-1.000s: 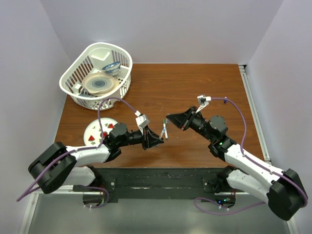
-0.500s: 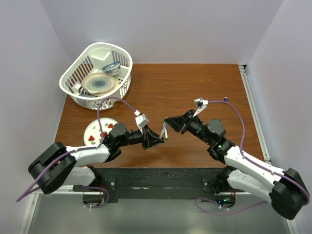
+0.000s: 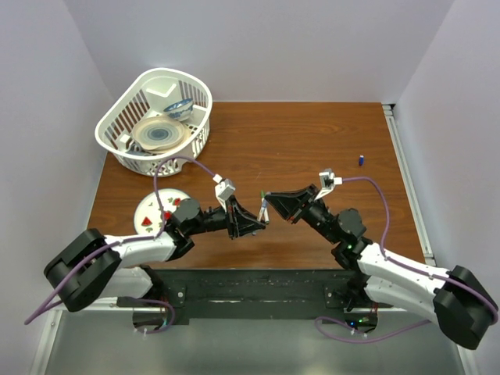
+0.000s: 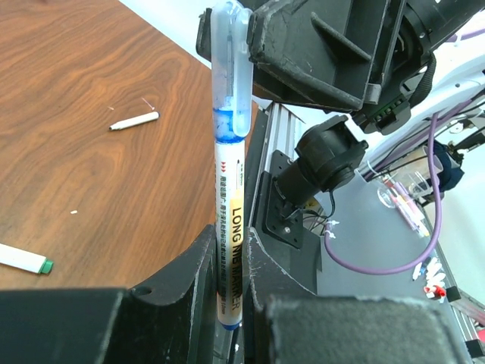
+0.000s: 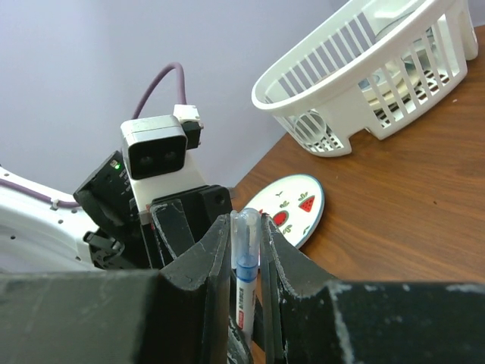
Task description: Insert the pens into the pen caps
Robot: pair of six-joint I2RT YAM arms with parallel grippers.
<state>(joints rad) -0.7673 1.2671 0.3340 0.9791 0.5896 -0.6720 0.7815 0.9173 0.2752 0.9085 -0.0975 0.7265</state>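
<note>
A white pen [image 4: 229, 227] printed "LONG NIB MARKER" stands upright between the jaws of my left gripper [image 4: 231, 235], which is shut on its barrel. Its blue upper end sits inside a translucent bluish pen cap [image 4: 231, 68]. My right gripper [image 5: 245, 224] is shut on that cap [image 5: 245, 235]. In the top view both grippers meet over the table's front middle, left [image 3: 254, 223] and right [image 3: 270, 201], with the pen [image 3: 264, 209] between them. Two more white pens lie on the table, one plain [image 4: 135, 120] and one with a green end [image 4: 23, 259].
A white basket [image 3: 117, 144] with dishes stands at the back left. A watermelon-patterned plate [image 3: 148, 211] lies just left of my left arm. A small blue thing [image 3: 362, 160] lies on the table at the right.
My right arm has shifted and turned a little. The left arm has barely moved; both grips hold.
</note>
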